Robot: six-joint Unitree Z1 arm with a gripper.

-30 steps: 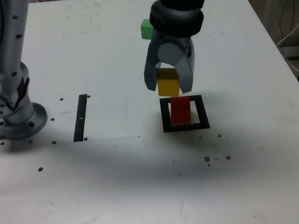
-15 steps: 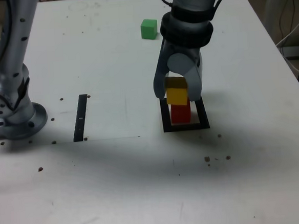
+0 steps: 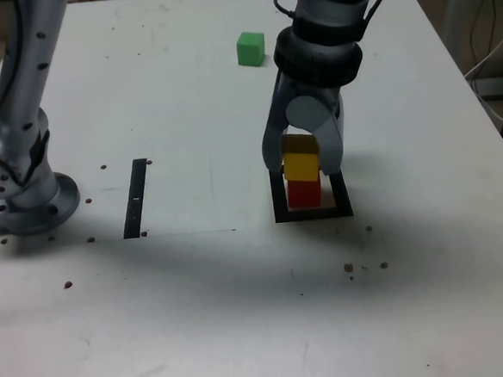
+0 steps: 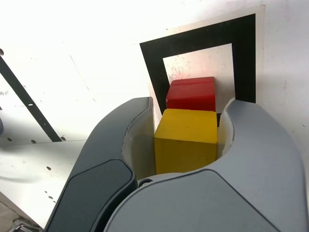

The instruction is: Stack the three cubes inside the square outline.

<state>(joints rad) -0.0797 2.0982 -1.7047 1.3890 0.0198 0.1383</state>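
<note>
The hand points down, clamped on the yellow cube above the red cube.

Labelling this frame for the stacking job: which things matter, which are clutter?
Job:
- yellow cube, clamped in the tool
- red cube, inside the square outline
- green cube, alone at the table's far side

Clutter:
- black strip, at the exterior view's left
- dark specks on the table
</note>
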